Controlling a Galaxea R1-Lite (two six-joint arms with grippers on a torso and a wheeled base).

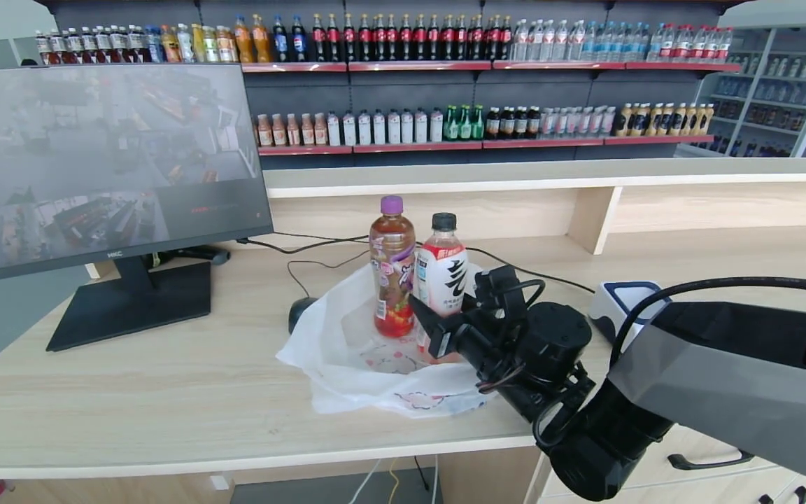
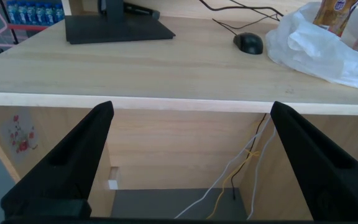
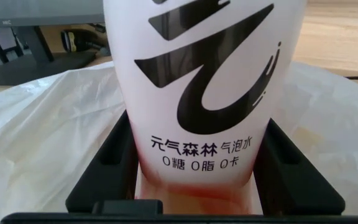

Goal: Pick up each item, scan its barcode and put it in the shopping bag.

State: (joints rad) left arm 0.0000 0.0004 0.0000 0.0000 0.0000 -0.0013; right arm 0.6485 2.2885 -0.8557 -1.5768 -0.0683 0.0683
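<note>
One white bottle point(image 1: 441, 276) within right end effector point(image 3: 197, 134)

**The counter, read as a clock centred on the shopping bag, with twelve towards the back shelves**

The shopping bag point(image 1: 347, 350) lies spread on the counter point(image 1: 165, 392), and two bottles stand upright on it, the left bottle point(image 1: 392, 273) just beside the right bottle point(image 1: 441, 280). The right gripper point(image 1: 438, 329) comes in from four o'clock with a finger on either side of the right bottle. The mouse point(image 1: 299, 311) sits at ten, just beside the bag, with the monitor point(image 1: 102, 168) farther out the same way. The scanner point(image 1: 623, 304) is at two, the shelves point(image 1: 445, 91) at twelve. The left gripper point(image 2: 191, 107) hangs at seven, before the counter's front edge and about level with it.
</note>
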